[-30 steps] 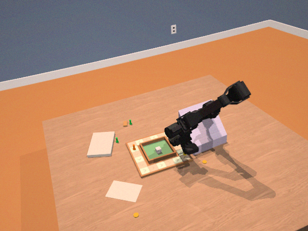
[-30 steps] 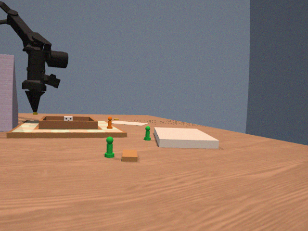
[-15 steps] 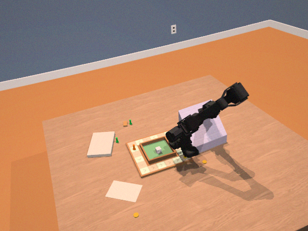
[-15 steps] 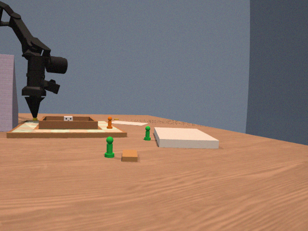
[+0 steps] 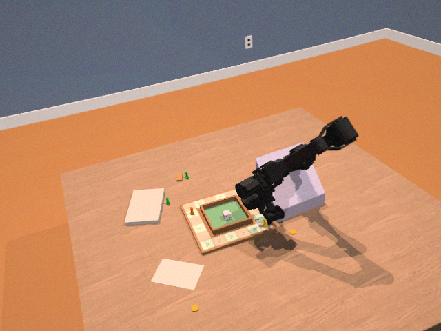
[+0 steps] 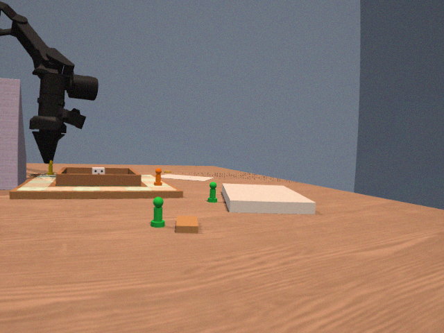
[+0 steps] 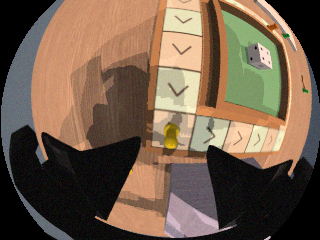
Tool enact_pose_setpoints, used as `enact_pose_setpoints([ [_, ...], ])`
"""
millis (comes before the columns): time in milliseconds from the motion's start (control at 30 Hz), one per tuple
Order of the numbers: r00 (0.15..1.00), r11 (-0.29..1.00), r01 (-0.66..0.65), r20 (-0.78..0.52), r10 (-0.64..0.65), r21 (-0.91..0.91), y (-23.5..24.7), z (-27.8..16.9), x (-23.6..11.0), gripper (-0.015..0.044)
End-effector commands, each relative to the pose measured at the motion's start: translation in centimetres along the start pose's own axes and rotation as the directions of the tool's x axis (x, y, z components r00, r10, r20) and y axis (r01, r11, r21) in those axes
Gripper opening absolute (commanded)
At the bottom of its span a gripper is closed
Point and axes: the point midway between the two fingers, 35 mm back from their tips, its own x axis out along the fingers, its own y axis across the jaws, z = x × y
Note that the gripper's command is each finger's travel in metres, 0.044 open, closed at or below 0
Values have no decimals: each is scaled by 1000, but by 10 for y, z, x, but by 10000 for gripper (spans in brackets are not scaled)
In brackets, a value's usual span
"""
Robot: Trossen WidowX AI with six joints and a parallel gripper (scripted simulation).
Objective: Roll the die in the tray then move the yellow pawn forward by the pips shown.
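Note:
The yellow pawn (image 5: 264,223) (image 6: 50,167) (image 7: 171,136) stands upright on a corner square of the game board (image 5: 210,245) (image 6: 93,194) (image 7: 176,90), on the side nearest the lilac box. My gripper (image 5: 267,218) (image 6: 46,159) (image 7: 175,146) is open, points straight down over the pawn, and its fingertips flank the pawn's head. The white die (image 5: 226,214) (image 6: 98,171) (image 7: 260,55) rests on the green felt of the wooden tray (image 5: 227,227) (image 6: 98,179) (image 7: 215,60) in the board's middle. An orange pawn (image 5: 191,210) (image 6: 157,176) stands on the board's far side from my gripper.
A lilac box (image 5: 302,188) (image 6: 8,136) stands close behind my arm. Two green pawns (image 5: 186,174) (image 6: 157,211) (image 5: 167,201) (image 6: 212,191), a small brown block (image 5: 179,176) (image 6: 186,224), a white slab (image 5: 145,206) (image 6: 267,198), a paper sheet (image 5: 177,273) and two yellow discs (image 5: 292,231) (image 5: 194,307) lie off the board.

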Motion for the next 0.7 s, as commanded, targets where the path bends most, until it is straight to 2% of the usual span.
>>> enact_pose_setpoints([
  [0,1000,1000,-7,15,7,-8,3,3,-30,394],
  [67,1000,1000,-8,15,8,-7,3,2,-32,440],
  [233,1000,1000,10,22,-10,-8,-10,8,-40,440],
  [433,999,999,46,24,-46,-16,-64,19,-76,440],
  [667,1000,999,2,13,-2,-40,-113,8,-114,440],
])
